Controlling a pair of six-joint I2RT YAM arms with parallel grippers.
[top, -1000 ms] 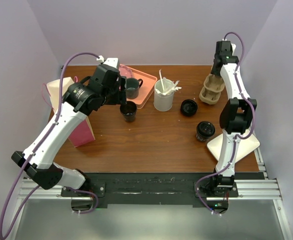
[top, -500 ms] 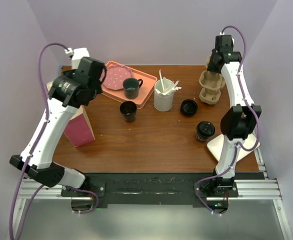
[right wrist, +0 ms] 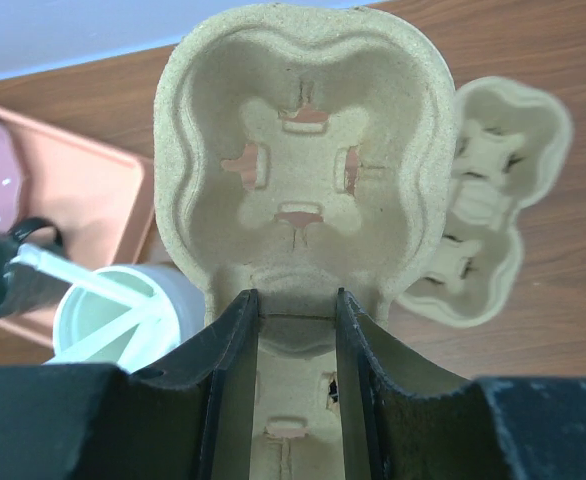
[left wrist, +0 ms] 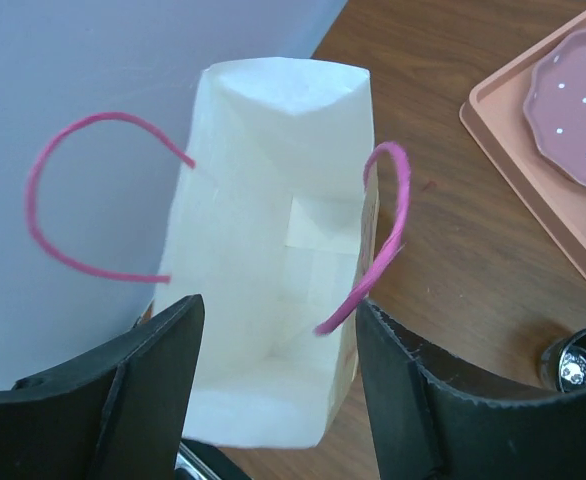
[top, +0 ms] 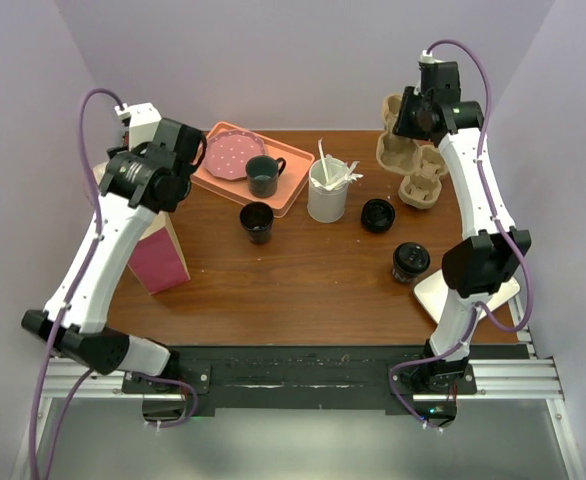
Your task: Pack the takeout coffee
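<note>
Brown wooden table (top: 293,295) between lilac walls, both arms stretched toward its far corners.
From above, the takeout coffee (top: 410,261) stands lidded on the table near the right edge, well apart from the pink paper bag (top: 159,262) at the left edge. On the left wrist view, the left gripper (left wrist: 278,310) hangs over the bag's open white mouth, its jaws spread apart. On the right wrist view, the right gripper (right wrist: 295,305) is clamped on the middle ridge of a pulp cup carrier (right wrist: 303,170), held above a second carrier (right wrist: 488,200) lying on the table.
</note>
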